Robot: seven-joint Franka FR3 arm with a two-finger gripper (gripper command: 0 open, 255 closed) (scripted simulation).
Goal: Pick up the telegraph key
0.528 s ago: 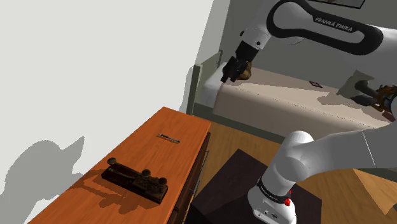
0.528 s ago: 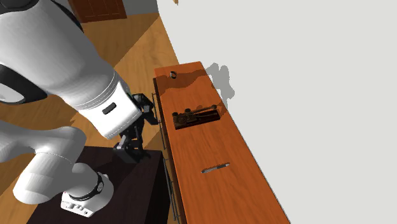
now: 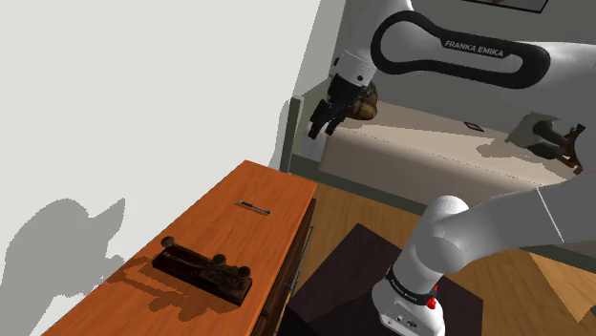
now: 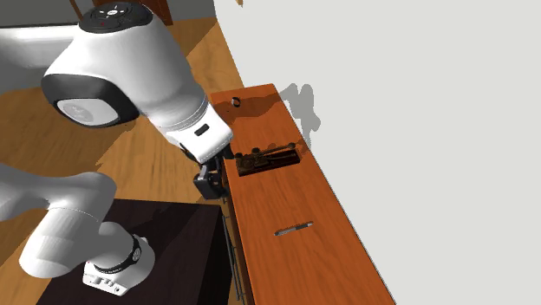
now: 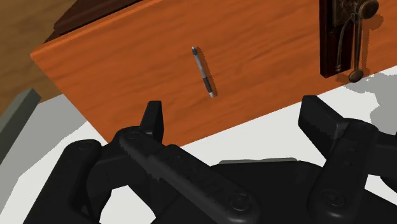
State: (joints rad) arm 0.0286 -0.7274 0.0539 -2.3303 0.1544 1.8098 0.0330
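Clearly the jaws are wide open and empty, high off the tabletop's (image 3: 224, 227) far end, well apart from the telegraph key (image 3: 205, 270), which lies crosswise beyond the pen (image 3: 253, 205). A crooked descent could knock its lever or scrape the wall (image 3: 143, 115) behind the back edge; the front edge is open.

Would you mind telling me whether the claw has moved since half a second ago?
Yes. In the shoulder view the claw has shifted left and slightly down, nearer the wooden table's far end.
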